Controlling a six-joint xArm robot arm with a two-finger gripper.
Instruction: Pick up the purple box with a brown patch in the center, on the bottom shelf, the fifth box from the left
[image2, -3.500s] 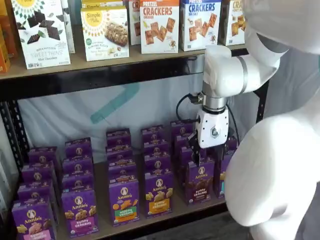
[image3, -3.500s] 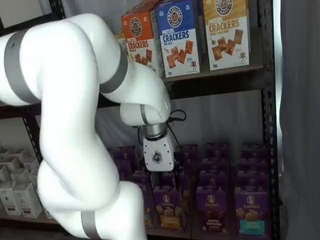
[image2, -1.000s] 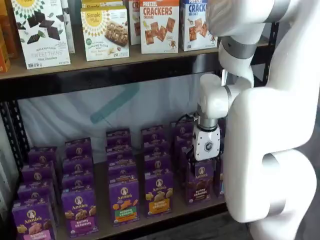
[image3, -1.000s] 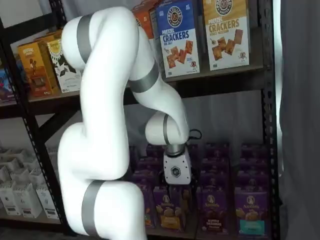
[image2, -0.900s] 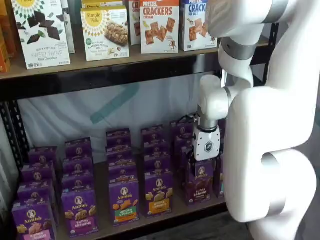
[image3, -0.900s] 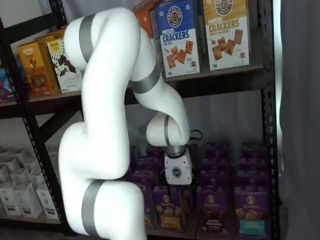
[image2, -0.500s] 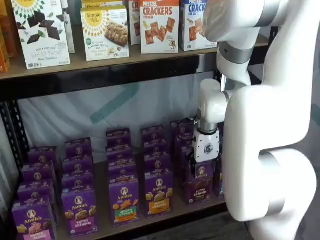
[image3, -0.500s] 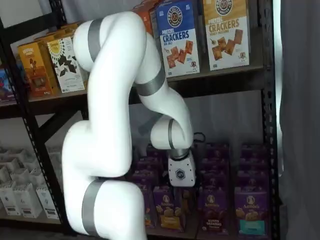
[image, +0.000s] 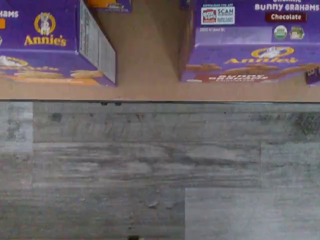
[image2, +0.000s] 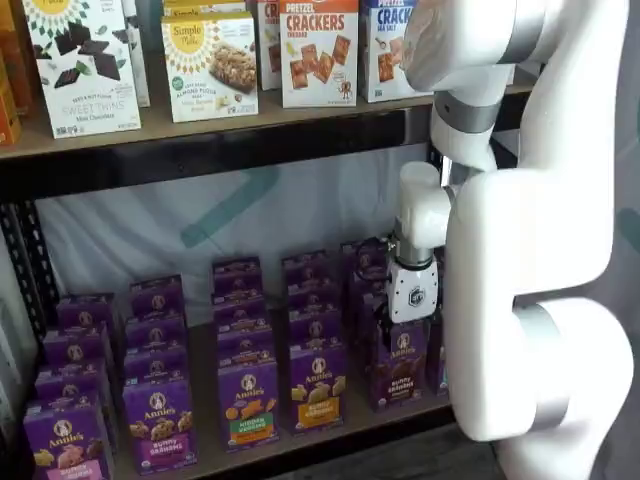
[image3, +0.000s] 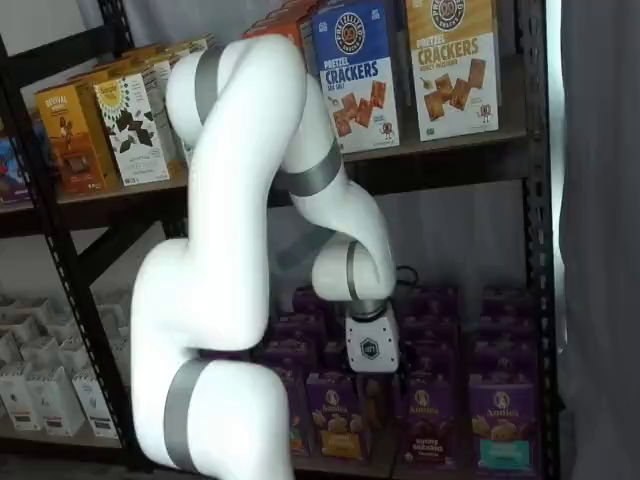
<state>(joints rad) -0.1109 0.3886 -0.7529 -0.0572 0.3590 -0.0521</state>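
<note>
The purple box (image2: 400, 366) with the brown "Bunny Grahams" band stands at the front of the bottom shelf (image2: 203, 372). It shows in both shelf views (image3: 428, 421). In the wrist view its top reads "Bunny Grahams Chocolate" (image: 250, 47), at the edge of the wooden board (image: 145, 60). My gripper (image2: 404, 330) hangs straight down just above and slightly left of this box. Its white body shows in both shelf views. The dark fingers (image3: 377, 385) blend into the boxes, but they are open.
Rows of other purple Annie's cartons fill the bottom shelf, one with a yellow-orange band (image2: 318, 386) and one with a teal band (image3: 500, 425). Cracker boxes (image2: 319, 50) stand on the upper shelf. A black upright (image3: 540, 250) is at the right. Grey plank floor (image: 160, 170) lies below.
The arm has swung further over. The gripper has shifted a little to the right and slightly lower toward the brown-banded box. No box has moved.
</note>
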